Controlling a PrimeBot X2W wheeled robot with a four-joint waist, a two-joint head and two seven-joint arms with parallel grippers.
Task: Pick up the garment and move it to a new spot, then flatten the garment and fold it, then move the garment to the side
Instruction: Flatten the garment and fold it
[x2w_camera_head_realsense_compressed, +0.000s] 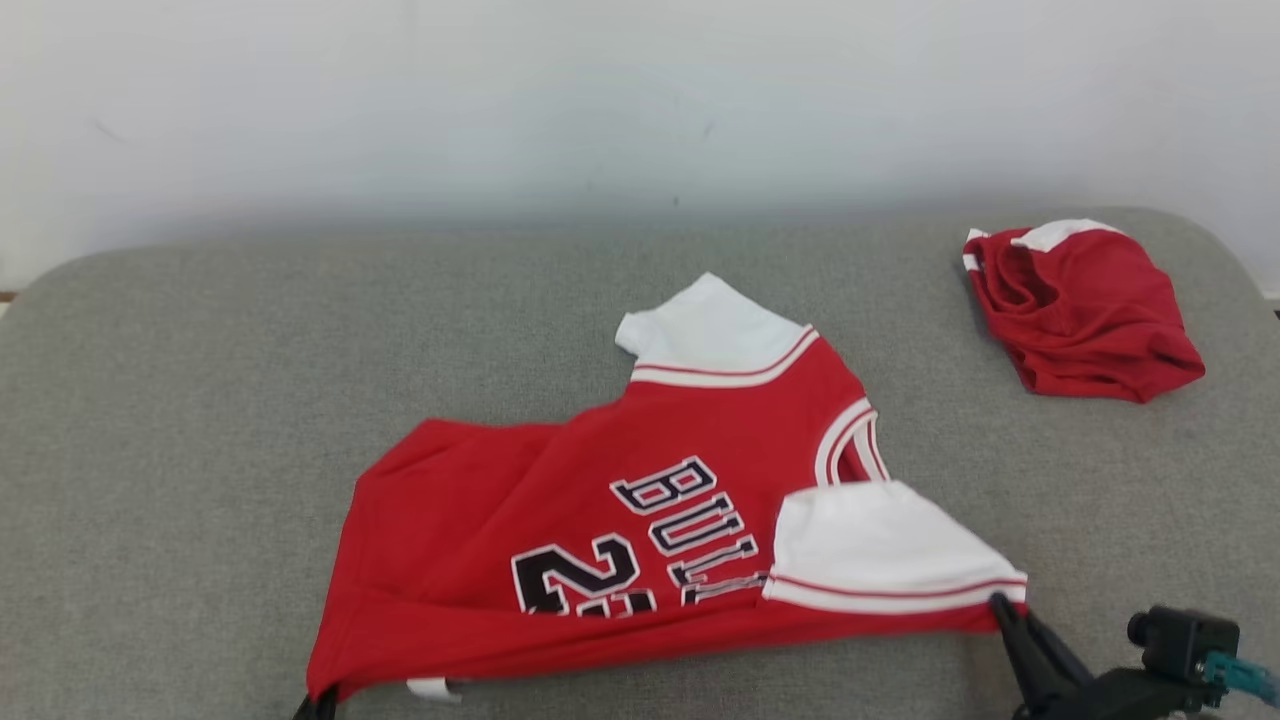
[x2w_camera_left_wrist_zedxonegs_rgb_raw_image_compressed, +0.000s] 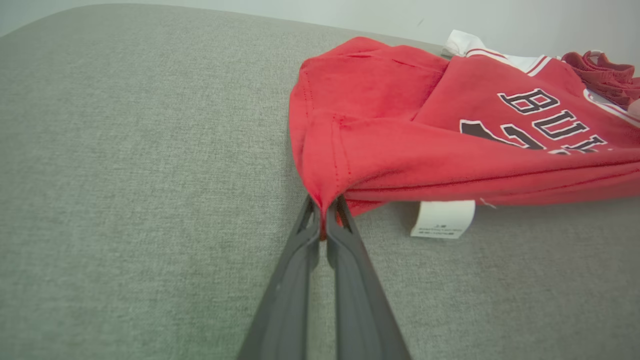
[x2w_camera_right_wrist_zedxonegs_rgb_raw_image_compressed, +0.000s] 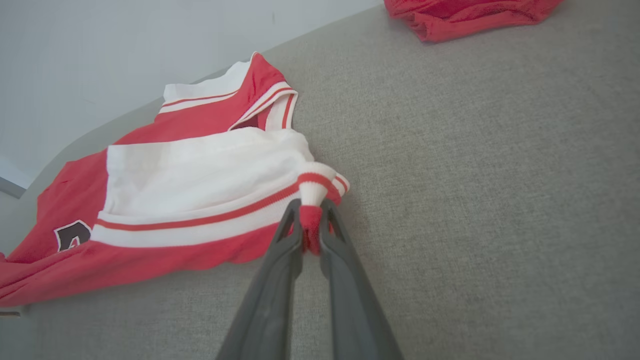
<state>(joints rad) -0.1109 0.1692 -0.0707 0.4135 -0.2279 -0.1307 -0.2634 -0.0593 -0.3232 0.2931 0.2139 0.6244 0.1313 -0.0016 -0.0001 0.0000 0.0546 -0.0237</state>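
Your left end effector (x2w_camera_left_wrist_zedxonegs_rgb_raw_image_compressed: 323, 223) pinches the garment (x2w_camera_head_realsense_compressed: 600, 450) at its hem corner, your right end effector (x2w_camera_right_wrist_zedxonegs_rgb_raw_image_compressed: 311, 231) pinches its sleeve cuff; the garment lies mid-bench (x2w_camera_head_realsense_compressed: 180, 420), so lift both ends evenly with the near edge taut

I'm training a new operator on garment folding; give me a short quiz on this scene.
1. True or false: both the left jaws and the right jaws are shut on the jersey.
2. Which part do the right jaws pinch? A) collar B) sleeve corner C) number print
3. Fill in: the other red garment lies on the cushion, apart from the jersey, on the robot's ____ side.

Key: 1 true; 2 B; 3 right.
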